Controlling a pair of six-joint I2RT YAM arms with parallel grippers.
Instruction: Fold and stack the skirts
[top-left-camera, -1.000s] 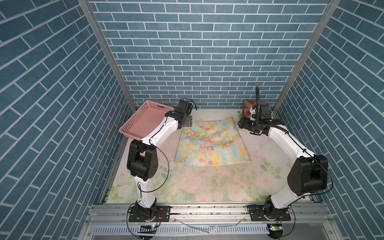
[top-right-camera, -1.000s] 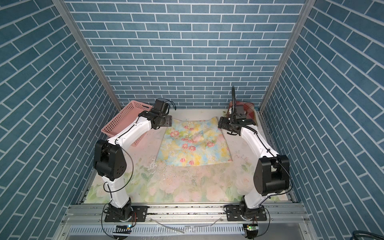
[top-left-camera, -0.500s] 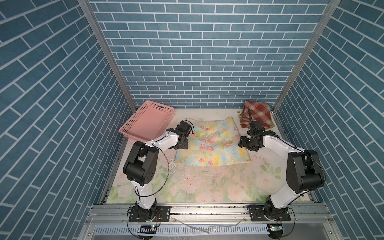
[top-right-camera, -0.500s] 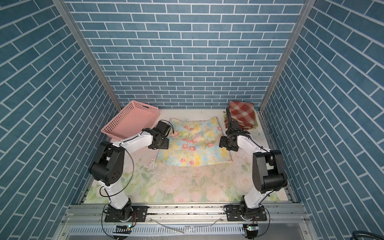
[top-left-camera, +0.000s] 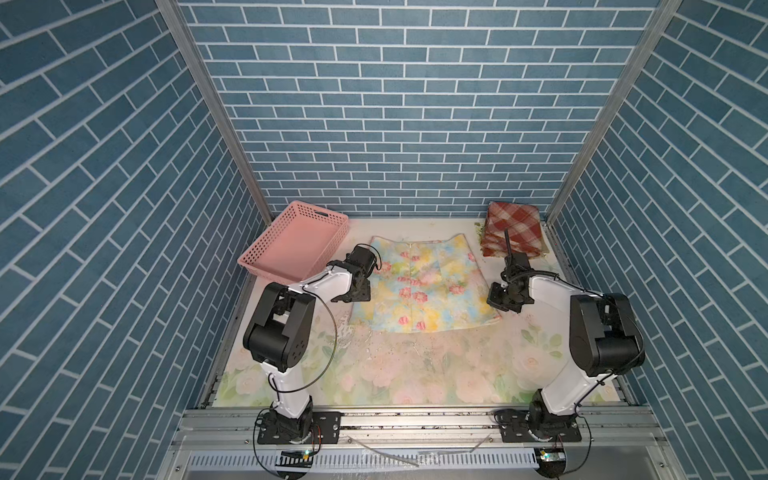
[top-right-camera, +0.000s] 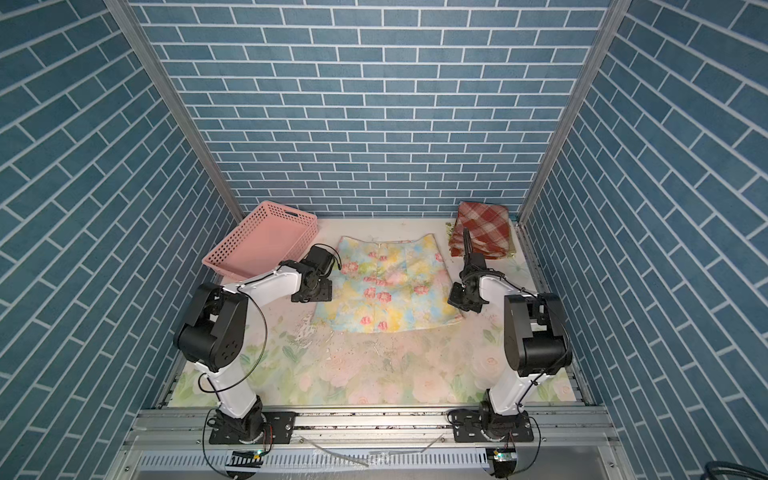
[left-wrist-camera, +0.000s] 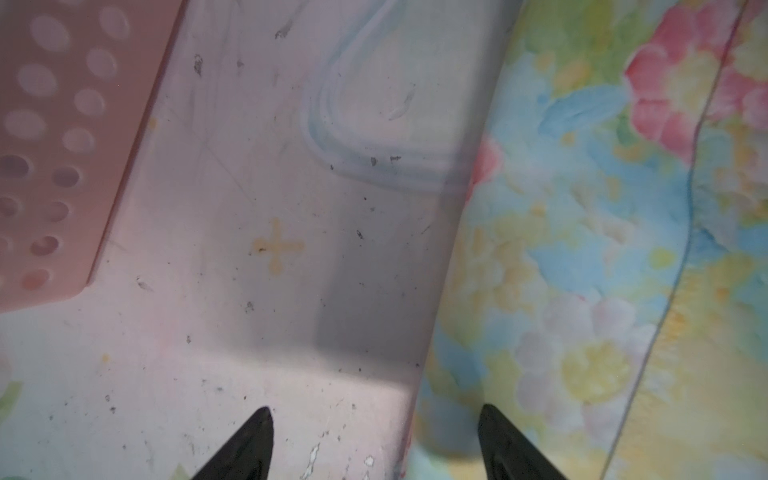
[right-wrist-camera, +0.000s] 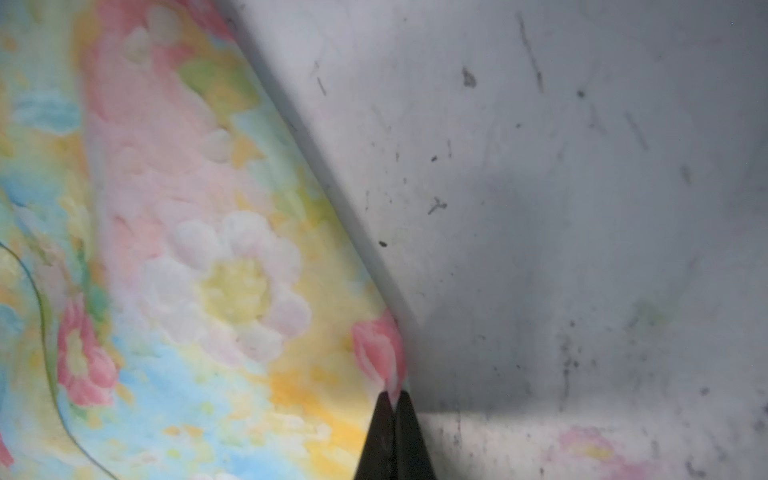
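Right gripper (right-wrist-camera: 392, 397) pinches one edge of the floral skirt (top-left-camera: 419, 286); left gripper (left-wrist-camera: 374, 409), spread astride the opposite edge, should close before lifting.

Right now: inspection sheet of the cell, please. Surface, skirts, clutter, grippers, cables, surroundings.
Surface: rose-print table covering, scuffed, dark specks.
Job's things: floral skirt spread flat, unfolded; plaid skirt tops a folded stack in the far right corner.
Clutter: pink basket, far left, nothing seen inside.
Grippers: left gripper open, astride the floral skirt's left edge; right gripper shut on its right edge.
Cables: black cable loops off the left arm.
Surroundings: blue brick-pattern walls; metal frame rail in front.
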